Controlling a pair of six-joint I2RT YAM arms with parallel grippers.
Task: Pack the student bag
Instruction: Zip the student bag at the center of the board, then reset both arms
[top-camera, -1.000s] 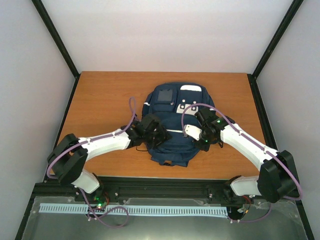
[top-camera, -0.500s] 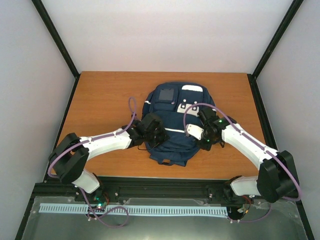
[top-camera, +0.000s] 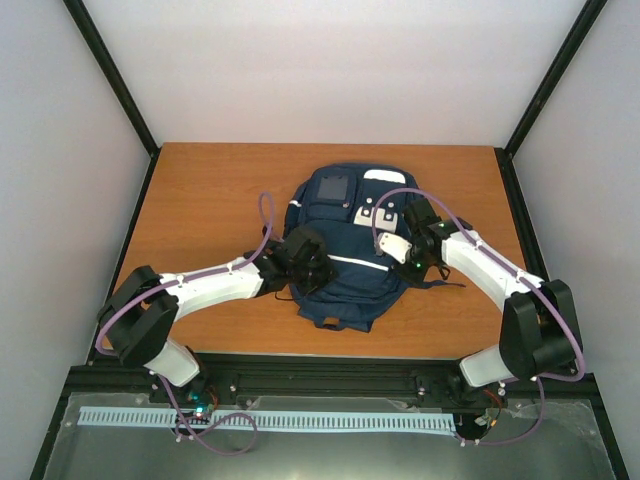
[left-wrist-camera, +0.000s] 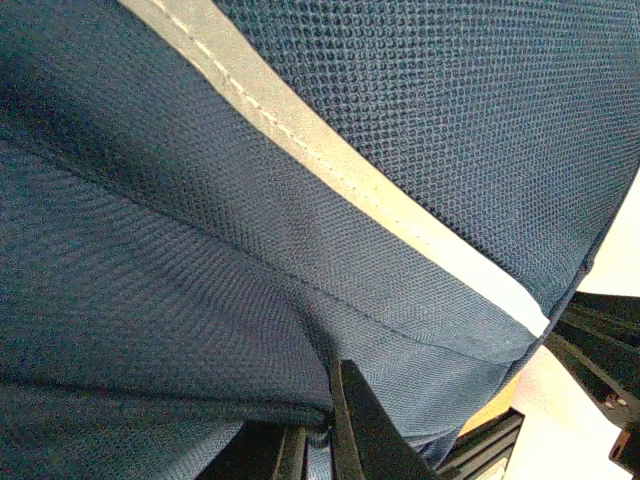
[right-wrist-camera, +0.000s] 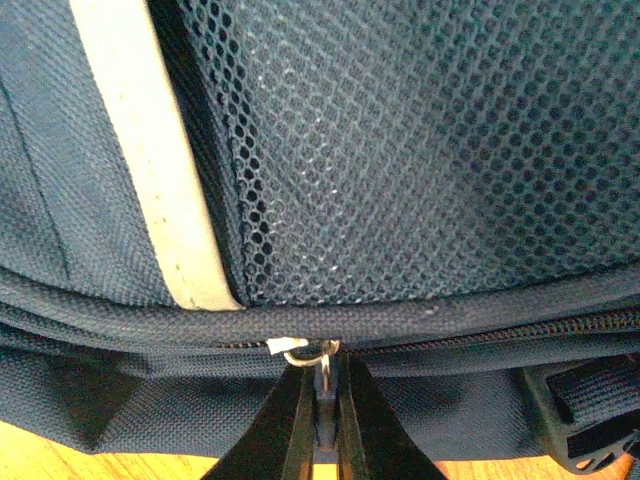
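The student bag (top-camera: 345, 235), navy with white stripe trim, lies flat in the middle of the table. At its left side, my left gripper (top-camera: 320, 272) is pressed into the fabric. The left wrist view shows that gripper (left-wrist-camera: 320, 428) shut on a pinched fold of the student bag (left-wrist-camera: 300, 200). My right gripper (top-camera: 403, 257) is at the bag's right edge. In the right wrist view, that gripper (right-wrist-camera: 322, 385) is shut on the zipper pull (right-wrist-camera: 322, 368), below the mesh side pocket (right-wrist-camera: 430, 150) and the white stripe (right-wrist-camera: 150, 160).
The orange wooden table (top-camera: 200, 200) is bounded by white walls and black frame posts. A dark shoulder strap (top-camera: 440, 285) sticks out at the bag's right. A black buckle (right-wrist-camera: 585, 430) shows beside the zipper.
My left gripper has shut on the bag fabric. My right gripper has moved toward the far end along the bag's right side, still shut on the zipper pull.
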